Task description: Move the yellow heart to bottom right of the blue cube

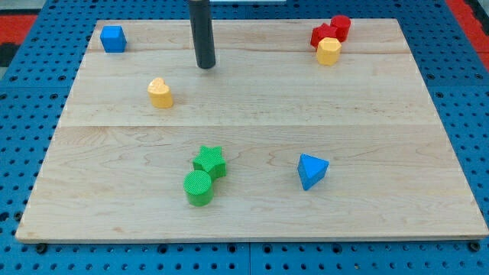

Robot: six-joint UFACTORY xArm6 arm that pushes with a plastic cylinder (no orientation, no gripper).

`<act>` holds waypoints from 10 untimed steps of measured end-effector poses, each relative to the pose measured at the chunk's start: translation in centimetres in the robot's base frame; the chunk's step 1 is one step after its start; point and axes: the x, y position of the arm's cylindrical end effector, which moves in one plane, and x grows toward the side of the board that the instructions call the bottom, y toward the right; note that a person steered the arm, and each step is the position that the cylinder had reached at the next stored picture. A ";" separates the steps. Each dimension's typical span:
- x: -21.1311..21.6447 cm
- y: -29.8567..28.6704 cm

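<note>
Looking across the wooden board (252, 214), my tip (205, 66) rests on the surface near the view's top, a little left of centre, touching no block. As a plain rod it has nothing to open or close and holds nothing.

The yellow heart (160, 92) lies below and to the left of my tip, near it but clearly apart. The blue cube (113, 39) sits in the view's top-left corner, up and to the left of the heart. So the heart already lies toward the bottom right of the cube, though I judge it somewhat far off.

The relation that matters: my tip stands on the heart's upper-right side. Pushing it closer to the cube would likely call for coming round to the heart's lower-right side first.

The other 6 blocks lie well apart from this path.
</note>
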 end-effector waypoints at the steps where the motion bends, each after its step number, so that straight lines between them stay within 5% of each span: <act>1: 7.8 -1.3; 2: 6.5 -10.0; 3: 4.9 -8.9; 4: 8.8 -5.0; 6: 3.6 -7.6; 10: -1.3 -1.3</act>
